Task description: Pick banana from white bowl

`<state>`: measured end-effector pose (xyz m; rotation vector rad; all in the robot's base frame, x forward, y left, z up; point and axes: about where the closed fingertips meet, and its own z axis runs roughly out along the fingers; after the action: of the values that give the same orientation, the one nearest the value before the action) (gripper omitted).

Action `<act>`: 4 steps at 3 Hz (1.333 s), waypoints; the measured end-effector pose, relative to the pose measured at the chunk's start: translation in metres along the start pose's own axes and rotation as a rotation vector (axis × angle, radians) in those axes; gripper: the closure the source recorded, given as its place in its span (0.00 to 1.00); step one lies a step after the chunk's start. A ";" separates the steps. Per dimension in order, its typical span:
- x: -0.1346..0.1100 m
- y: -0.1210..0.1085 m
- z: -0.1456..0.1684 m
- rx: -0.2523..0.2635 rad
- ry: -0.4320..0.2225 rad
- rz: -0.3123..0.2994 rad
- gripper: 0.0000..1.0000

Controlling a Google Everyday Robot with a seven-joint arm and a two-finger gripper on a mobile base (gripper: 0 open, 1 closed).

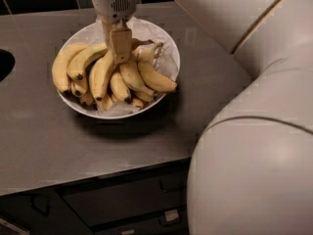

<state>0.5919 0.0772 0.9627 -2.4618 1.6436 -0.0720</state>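
Observation:
The wide white bowl (168,50), lined with crinkled paper, stands on the grey counter and holds a bunch of several yellow bananas. The long, slim, gently curved banana (155,78) lies on the bunch's right side, its brownish stem pointing up toward the middle. My gripper (121,57) hangs straight down from the top of the camera view. It has reached into the middle of the bunch, where the stems meet, just left of that banana's stem. The gripper's tip is partly hidden among the bananas.
The grey counter (58,146) has a dark round opening (5,65) at its left edge and dark drawers (117,204) below its front edge. My large white arm (254,131) fills the right side. A dark tiled wall runs behind the bowl.

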 end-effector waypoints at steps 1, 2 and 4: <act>0.000 0.001 0.004 0.000 0.000 0.000 0.35; 0.000 0.001 0.004 0.000 0.000 0.000 0.12; -0.006 -0.010 0.001 0.042 -0.012 -0.002 0.00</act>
<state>0.5992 0.0867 0.9643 -2.4287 1.6184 -0.0910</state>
